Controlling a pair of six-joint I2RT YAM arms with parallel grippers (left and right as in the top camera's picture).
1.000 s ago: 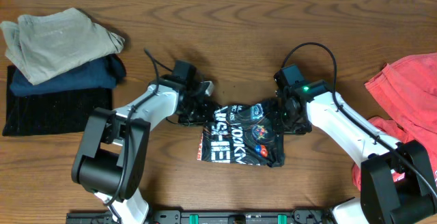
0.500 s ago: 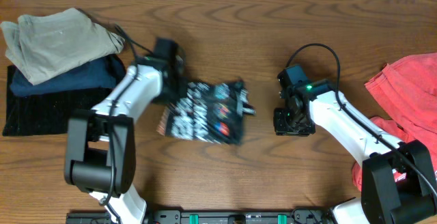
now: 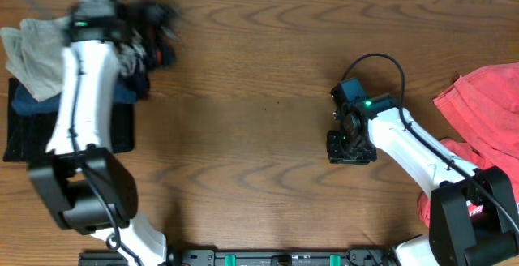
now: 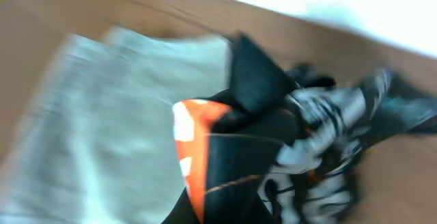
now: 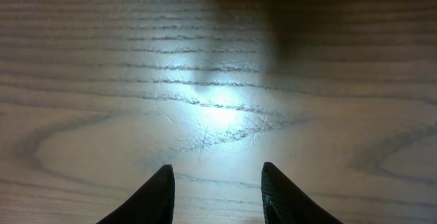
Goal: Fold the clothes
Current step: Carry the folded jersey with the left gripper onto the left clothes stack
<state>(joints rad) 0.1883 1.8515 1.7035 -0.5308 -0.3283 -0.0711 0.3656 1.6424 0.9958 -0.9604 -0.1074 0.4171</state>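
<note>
The wooden table [image 3: 259, 96] carries coral-red garments [image 3: 478, 112] at far right. The black jersey [image 4: 273, 162] is over the folded stack [image 3: 49, 63] at far left, bunched and too blurred to show its long axis. The left gripper [image 3: 147, 16] is clamped on it. The right gripper [image 5: 215, 176] has its jaws apart, empty, over bare wood.

left arm [image 3: 79, 87] stretched to far left, blurred, jaws clamped on black jersey [image 4: 273, 149] | right arm [image 3: 405, 140] bent, jaws parted, empty, pointing down

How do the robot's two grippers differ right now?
The left gripper is shut on the jersey; the right gripper is open and empty. The left gripper is over the folded pile; the right gripper hangs above bare table. Both sit on white arms.
</note>
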